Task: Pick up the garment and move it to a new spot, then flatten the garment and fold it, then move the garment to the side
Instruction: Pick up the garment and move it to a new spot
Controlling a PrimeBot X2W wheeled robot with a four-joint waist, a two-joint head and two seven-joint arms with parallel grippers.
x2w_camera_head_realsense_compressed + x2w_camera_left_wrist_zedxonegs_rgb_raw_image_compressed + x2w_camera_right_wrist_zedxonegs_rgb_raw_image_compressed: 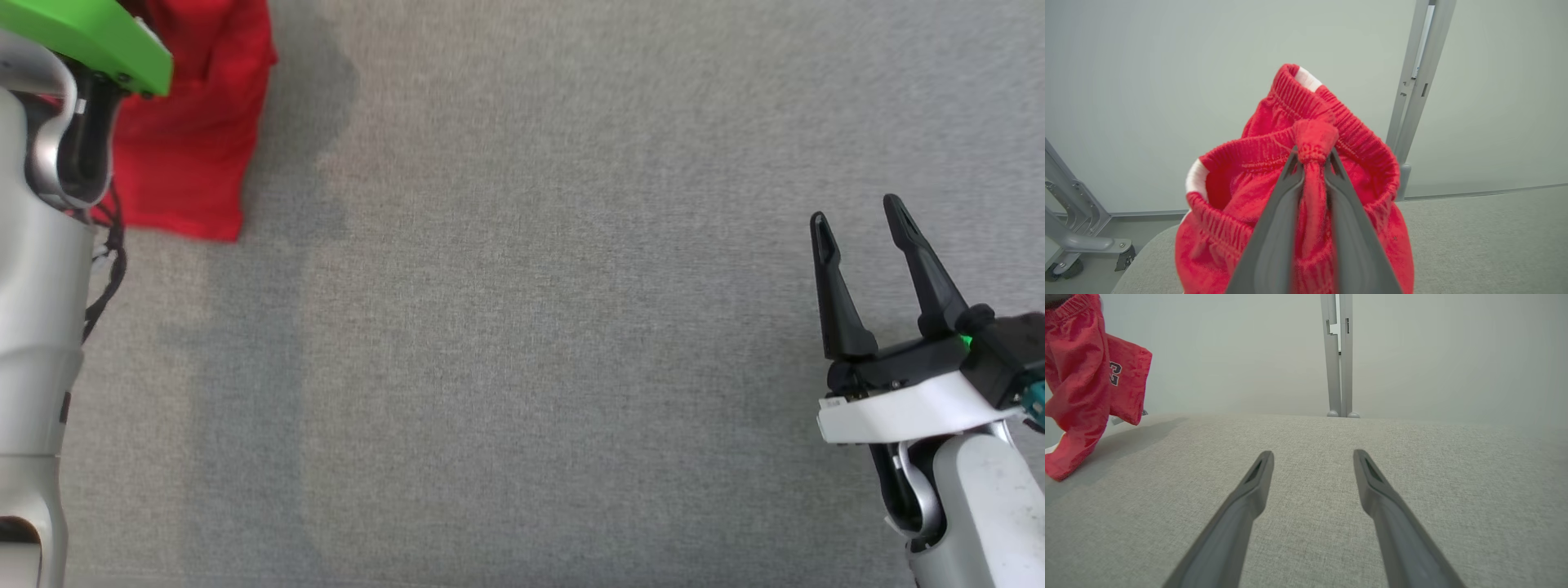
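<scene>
**Left side.** The left gripper (pixel 1312 153) is clenched on a narrow bunch of the waistband of the garment (pixel 1237 192), a pair of red shorts. The rest of the cloth hangs below it in a loose bundle at the far left of the table (pixel 522 343). From the right wrist view, the lowest leg reaches down to about the level of the tabletop. Whether it touches cannot be told.

**Risks, as judged:**
- The hold is on a small pinch of elastic only. A quick swing or a jerk could pull the fold out from between the fingers and drop the shorts.
- If the trailing leg drags along the fabric top during a carry, it could snag, and the cloth could roll under itself.
- Set down as it hangs, the bundle would land crumpled, which makes flattening harder.
- The shorts hang near the table's left edge, so a release here could let part of them slide off.

**Right side.** The right gripper (pixel 856 208) stands released, with its fingers spread and nothing between them. It is well apart from the garment and low over the table, so it gives no support if the hold fails.

**Surface and room.** The tabletop is covered in grey woven fabric, and the shorts cast a soft shadow on it. A grey metal frame with a wheel (pixel 1069 245) stands at the left. Behind the table are a plain pale wall (pixel 1229 355) and a grey upright post (pixel 1337 355).
</scene>
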